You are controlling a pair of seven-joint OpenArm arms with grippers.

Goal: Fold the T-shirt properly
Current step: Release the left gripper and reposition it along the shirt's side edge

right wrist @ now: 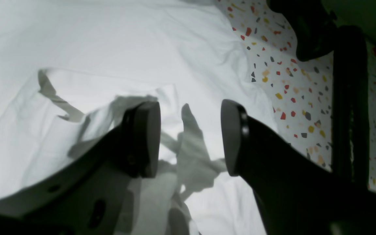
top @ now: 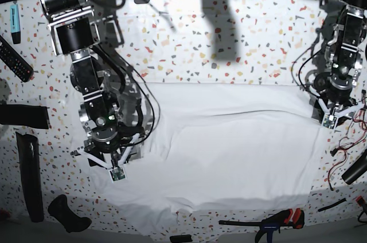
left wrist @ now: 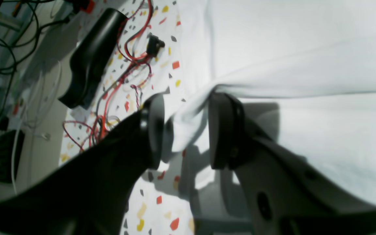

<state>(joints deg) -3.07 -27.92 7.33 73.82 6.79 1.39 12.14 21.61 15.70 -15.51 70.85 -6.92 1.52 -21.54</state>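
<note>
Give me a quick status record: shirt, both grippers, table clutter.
shirt: white T-shirt spread across the table, partly folded, edges rumpled
left gripper: at the shirt's edge, jaws apart, a fold of cloth between them
right gripper: over the shirt, jaws open, nothing held
clutter: clamp at the front edge, remote at one end, red wires by the left arm

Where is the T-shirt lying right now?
In the base view the T-shirt lies spread across the middle of the speckled tabletop, between the two arms, its bottom edge near the clamp.
</note>
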